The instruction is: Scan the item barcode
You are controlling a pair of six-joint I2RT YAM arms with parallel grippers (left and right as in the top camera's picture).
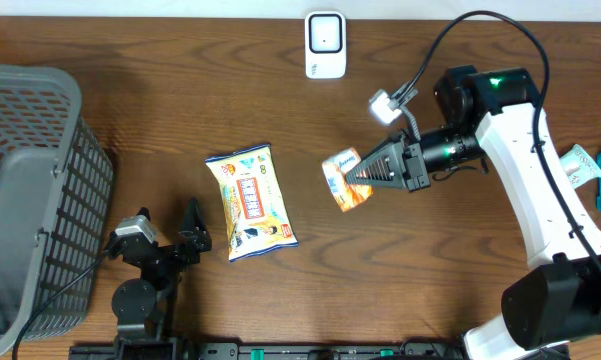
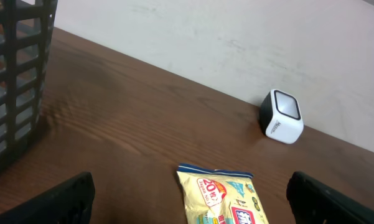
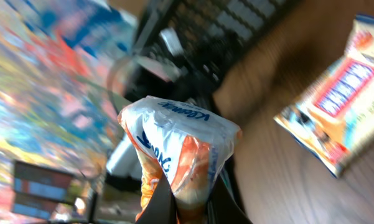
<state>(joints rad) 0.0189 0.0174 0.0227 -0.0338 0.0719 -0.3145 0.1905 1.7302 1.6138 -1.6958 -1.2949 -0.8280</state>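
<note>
Pinching the orange snack packet (image 1: 346, 182) by one end with jaws clamped on it, the right gripper (image 1: 361, 174) holds it off the counter (image 1: 420, 280), likely to present its barcode to the white scanner (image 1: 325, 45), while the left gripper (image 1: 167, 228) waits, jaws apart.

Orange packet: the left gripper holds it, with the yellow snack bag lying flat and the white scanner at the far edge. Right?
No: the right gripper holds the orange packet, as the overhead view shows; the left gripper is open and empty. The yellow snack bag does lie flat and the white scanner is at the far edge.
</note>
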